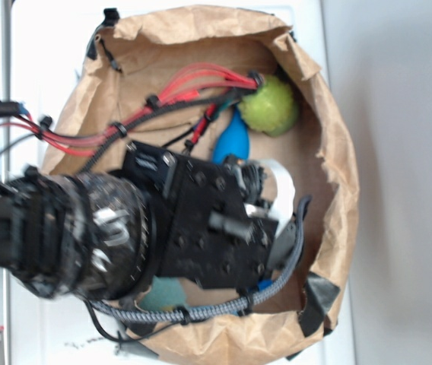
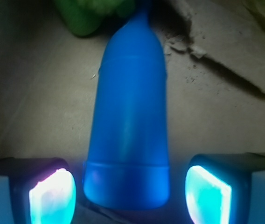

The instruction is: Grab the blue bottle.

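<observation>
From outside, my own wrist covers most of the blue bottle (image 1: pixel 230 141). In my wrist view, the green ball (image 2: pixel 93 14) is cropped by the top edge.

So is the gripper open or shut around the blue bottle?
Open: the gripper pads sit either side of the blue bottle, gaps showing.

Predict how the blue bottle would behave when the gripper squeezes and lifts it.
The bottle looks like smooth, rigid plastic, so it probably keeps its shape but may slip. Lying on its side, its round body could roll if nudged. It sits between the open gripper fingers.
</observation>
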